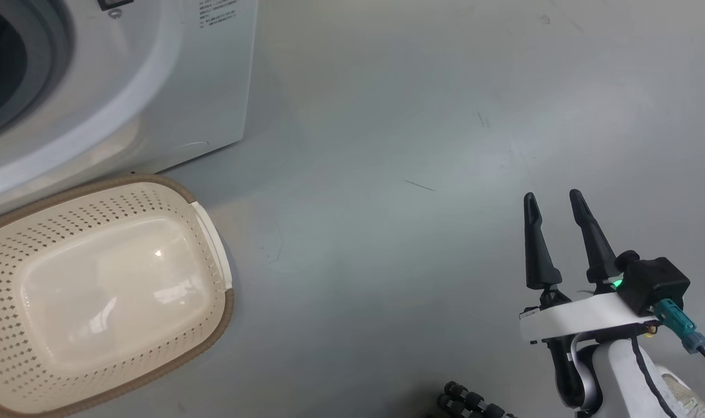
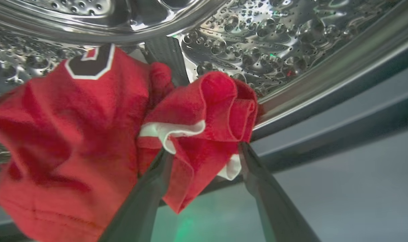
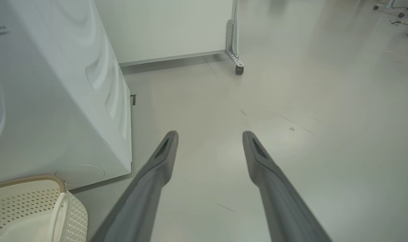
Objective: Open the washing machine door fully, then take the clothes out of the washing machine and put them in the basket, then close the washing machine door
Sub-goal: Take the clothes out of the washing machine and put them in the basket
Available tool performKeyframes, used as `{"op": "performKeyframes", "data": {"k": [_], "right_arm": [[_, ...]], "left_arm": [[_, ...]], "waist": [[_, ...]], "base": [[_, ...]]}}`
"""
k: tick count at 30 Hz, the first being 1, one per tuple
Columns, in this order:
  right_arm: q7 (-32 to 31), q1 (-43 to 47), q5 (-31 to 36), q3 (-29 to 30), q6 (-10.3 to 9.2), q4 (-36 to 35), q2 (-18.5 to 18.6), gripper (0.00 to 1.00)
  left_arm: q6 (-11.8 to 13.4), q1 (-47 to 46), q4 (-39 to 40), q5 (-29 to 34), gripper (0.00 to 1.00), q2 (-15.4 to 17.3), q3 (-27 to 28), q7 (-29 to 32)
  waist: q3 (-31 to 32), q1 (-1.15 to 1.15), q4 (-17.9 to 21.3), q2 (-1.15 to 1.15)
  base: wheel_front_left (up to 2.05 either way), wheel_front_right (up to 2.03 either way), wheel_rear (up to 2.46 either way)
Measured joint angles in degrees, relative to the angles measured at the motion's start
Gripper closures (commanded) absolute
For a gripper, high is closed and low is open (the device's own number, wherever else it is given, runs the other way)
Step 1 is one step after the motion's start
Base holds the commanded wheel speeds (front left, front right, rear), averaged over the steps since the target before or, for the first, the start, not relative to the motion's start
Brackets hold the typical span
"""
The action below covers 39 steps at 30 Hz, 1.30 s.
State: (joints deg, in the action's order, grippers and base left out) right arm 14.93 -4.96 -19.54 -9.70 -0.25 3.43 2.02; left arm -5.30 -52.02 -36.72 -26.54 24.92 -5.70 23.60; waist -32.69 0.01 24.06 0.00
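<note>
Left gripper (image 2: 204,151), fingers (image 2: 150,188) spread wide, straddles a fold of the clothes (image 2: 73,134), bright red fabric with white trim, bunched inside the washing machine (image 2: 274,40).

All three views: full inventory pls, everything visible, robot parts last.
washing machine: one, white, upper left of the head view, standing on the floor
drum: one, perforated steel, inside the machine
clothes: red with white trim, lying in the drum
basket: one, cream with a brown rim, on the floor in front of the machine, nothing in it
partition panel: one, white, on a caster, behind the machine
floor: grey, scuffed
left pincer: black fingers, open, inside the drum with a fold of the clothes between them
right pincer: black fingers, open, over bare floor at lower right
</note>
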Motion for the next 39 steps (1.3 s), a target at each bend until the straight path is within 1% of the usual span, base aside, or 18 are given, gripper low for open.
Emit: {"op": "performKeyframes", "data": {"k": [2,8,9,10,11,13,21,22,25,31,39], "right_arm": [[0.0,-0.5,-0.3,-0.1,-0.42,0.0,0.0,0.00],[0.0,-1.8,-0.7,-0.5,-0.43,0.0,0.0,0.00],[0.0,-1.8,-0.8,-0.5,-0.44,0.1,0.0,0.00],[0.0,-1.8,-0.9,-0.6,-0.46,0.1,0.0,0.00],[0.0,-1.8,-1.0,-0.7,-0.46,0.1,0.0,0.00],[0.0,-1.9,-1.1,-0.8,-0.46,0.1,0.0,0.00],[0.0,-2.8,-1.6,-0.9,-0.52,0.2,0.0,0.00],[0.0,-2.8,-1.6,-0.8,-1.01,0.2,0.0,0.00],[0.0,-2.9,-1.9,-0.3,-1.45,0.2,0.0,0.00],[0.0,-3.4,-1.9,1.2,-1.69,0.0,0.0,0.00],[0.0,-4.0,-1.3,2.4,-1.69,0.0,0.0,0.00]], "left_arm": [[0.0,-0.6,-0.5,0.0,0.00,0.0,0.0,0.1],[0.0,-2.7,-2.2,0.5,0.00,0.1,-0.2,0.3],[0.2,-3.1,-2.6,0.5,0.04,0.1,-0.2,0.3],[0.2,-3.5,-2.9,0.8,0.29,0.1,-0.2,0.4],[0.2,-3.7,-3.2,1.0,0.58,0.2,-0.3,0.5],[0.5,-4.2,-3.6,1.6,1.00,0.6,-0.6,0.5],[2.0,-6.1,-5.4,4.0,1.00,1.4,-1.7,0.3],[2.2,-6.7,-5.5,4.0,1.00,1.4,-1.5,-0.5],[2.6,-7.0,-5.7,3.8,1.00,1.0,-1.0,-2.1],[2.6,-7.2,-5.6,3.3,1.00,-0.9,-0.1,-6.4],[2.8,-7.0,-4.4,2.8,1.00,-3.0,1.3,-14.5]], "waist": [[-0.6,0.00,0.4,0.00],[-1.7,0.00,1.1,0.00],[-1.8,0.00,1.1,0.00],[-1.8,0.00,1.2,0.00],[-1.9,0.00,1.2,0.00],[-2.0,0.00,1.2,0.00],[-2.5,0.00,1.6,0.00],[-2.7,0.00,1.6,0.00],[-2.7,0.00,1.5,0.00],[-2.6,0.00,0.3,0.00],[-2.0,0.00,-2.2,0.00]], "base": [[0.00,0.00,0.00],[0.00,0.00,0.00],[0.00,0.00,0.00],[0.00,0.00,0.00],[0.00,0.00,0.00],[0.00,0.00,0.00],[0.00,0.00,0.00],[0.00,0.00,0.00],[0.00,0.00,0.00],[0.00,0.00,0.00],[0.00,0.00,0.00]]}}
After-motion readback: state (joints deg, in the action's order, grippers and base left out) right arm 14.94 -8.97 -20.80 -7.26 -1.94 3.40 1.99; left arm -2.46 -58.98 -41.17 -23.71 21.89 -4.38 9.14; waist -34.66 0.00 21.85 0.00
